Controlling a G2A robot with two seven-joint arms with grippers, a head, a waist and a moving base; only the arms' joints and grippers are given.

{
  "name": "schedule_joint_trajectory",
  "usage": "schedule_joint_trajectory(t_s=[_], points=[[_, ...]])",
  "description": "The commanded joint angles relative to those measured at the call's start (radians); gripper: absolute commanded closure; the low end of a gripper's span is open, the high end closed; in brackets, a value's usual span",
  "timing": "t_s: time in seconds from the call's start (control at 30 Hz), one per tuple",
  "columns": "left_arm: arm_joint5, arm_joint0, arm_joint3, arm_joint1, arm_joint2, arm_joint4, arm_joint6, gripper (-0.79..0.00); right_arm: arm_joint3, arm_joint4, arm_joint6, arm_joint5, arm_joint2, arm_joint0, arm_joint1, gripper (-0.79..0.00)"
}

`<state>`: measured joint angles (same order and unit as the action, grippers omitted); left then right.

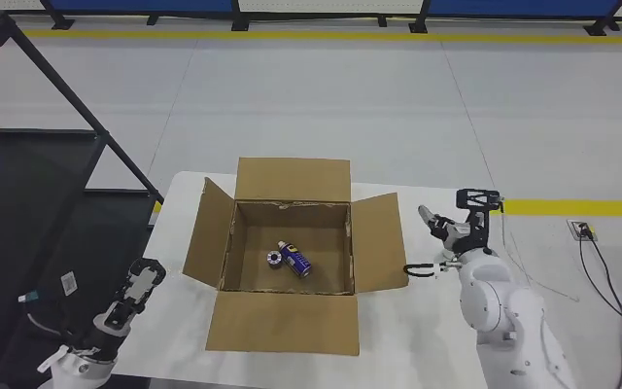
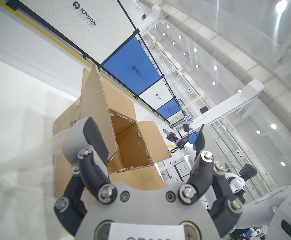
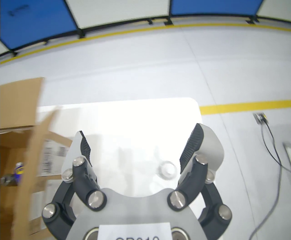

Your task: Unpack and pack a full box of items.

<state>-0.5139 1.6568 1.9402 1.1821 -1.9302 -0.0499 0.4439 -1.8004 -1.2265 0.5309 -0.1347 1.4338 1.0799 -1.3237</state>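
1. L gripper (image 2: 145, 127): at near-L edge of bench (image 1: 408, 331), well apart from box. Jaws spread wide, nothing btwn them.
2. R gripper (image 3: 139, 130): over R side of bench, near box's R flap. Jaws also wide apart, empty. A clear ring (image 3: 167, 169) lies on the bench below it; can't tell what it is.
3. Box (image 1: 282, 323): bench ctr, upright, all 4 flaps folded outward, top open.
4. Can (image 1: 294, 260): on box floor, approx. ctr, lying on its side. Long axis runs far-L to near-R, w/ cap end pointing far-L and base near-R.
5. Metal part (image 1: 274, 259): small, round, grey, just beside can on its L. Can't tell if they touch.
6. Handling (judgement):
   - Can is stiff, smooth and round, so it's likely to roll and may slip. Prob. light-ish.
   - Take it at mid-body, jaws set across the long axis. Come straight down, since the box walls are deep.
   - Metal part is hard, prob. dense for its size, and sits low. Pinch across the rim; not much to grab.
7. Far: floor (image 1: 340, 97) w/ yellow line (image 1: 292, 35), and blue/white panels (image 3: 34, 20) behind.
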Motion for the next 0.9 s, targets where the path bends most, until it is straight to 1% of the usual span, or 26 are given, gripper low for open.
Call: schedule_joint_trajectory(t_s=[0.0,0.07,0.17,0.23,0.37,0.47,0.53,0.67,0.87], points=[[-0.006,0.005,-0.014,-0.001,-0.016,-0.015,-0.005,-0.785,-0.031,0.006,-0.006,0.047,-0.079,-0.028,-0.006,-0.785],[-0.015,0.013,-0.027,-0.001,-0.03,-0.035,-0.009,-0.785,-0.029,0.025,0.013,0.101,-0.158,-0.076,-0.015,-0.785],[-0.032,0.03,-0.046,-0.001,-0.048,-0.067,-0.014,-0.785,0.031,0.062,0.08,0.17,-0.288,-0.182,-0.033,-0.785],[-0.043,0.042,-0.058,-0.001,-0.06,-0.088,-0.018,-0.785,0.112,0.071,0.145,0.202,-0.378,-0.271,-0.049,-0.785],[-0.065,0.067,-0.072,-0.001,-0.083,-0.12,-0.015,-0.785,0.309,0.088,0.255,0.226,-0.557,-0.431,-0.095,-0.785],[-0.076,0.08,-0.076,-0.001,-0.096,-0.143,-0.011,-0.785,0.459,0.107,0.316,0.214,-0.66,-0.523,-0.135,-0.785],[-0.077,0.083,-0.076,-0.001,-0.1,-0.16,-0.007,-0.785,0.563,0.122,0.363,0.204,-0.718,-0.577,-0.162,-0.785],[-0.075,0.084,-0.076,-0.002,-0.103,-0.166,-0.005,-0.785,0.739,0.17,0.404,0.19,-0.808,-0.647,-0.22,-0.785],[-0.075,0.084,-0.076,-0.002,-0.103,-0.166,-0.005,-0.785,0.93,0.218,0.378,0.172,-0.886,-0.712,-0.299,-0.785]])
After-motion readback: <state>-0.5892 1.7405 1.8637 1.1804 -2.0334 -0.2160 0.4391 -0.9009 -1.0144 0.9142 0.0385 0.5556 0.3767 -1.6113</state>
